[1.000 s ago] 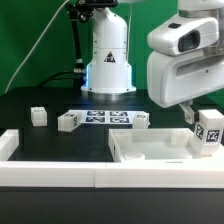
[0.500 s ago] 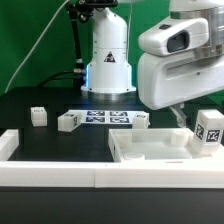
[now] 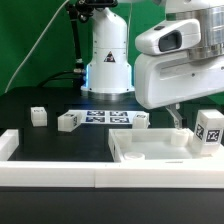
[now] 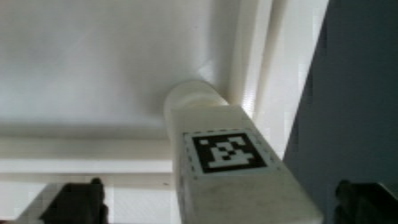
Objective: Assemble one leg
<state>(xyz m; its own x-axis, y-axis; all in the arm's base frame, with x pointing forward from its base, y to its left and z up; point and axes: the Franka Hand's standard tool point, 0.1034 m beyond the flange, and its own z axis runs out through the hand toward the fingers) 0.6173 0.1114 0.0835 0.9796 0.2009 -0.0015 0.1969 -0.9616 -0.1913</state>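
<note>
A white leg (image 3: 210,128) with black-and-white tags stands upright at the right corner of the large white panel (image 3: 150,152). My gripper (image 3: 179,120) hangs just to the exterior view's left of it, low over the panel's far edge. In the wrist view the same leg (image 4: 219,135) rises from the panel's corner (image 4: 107,70), between my two dark fingertips (image 4: 71,200). The gripper (image 4: 217,205) is open, with a gap between the leg and each finger.
Three more legs lie on the black table: one (image 3: 38,116) at the left, one (image 3: 68,121) beside it and one (image 3: 140,121) by the marker board (image 3: 105,118). A white rail (image 3: 50,175) runs along the front. The arm's base (image 3: 108,60) stands behind.
My gripper has moved slightly to the exterior view's left. The leg stays upright at the panel's corner.
</note>
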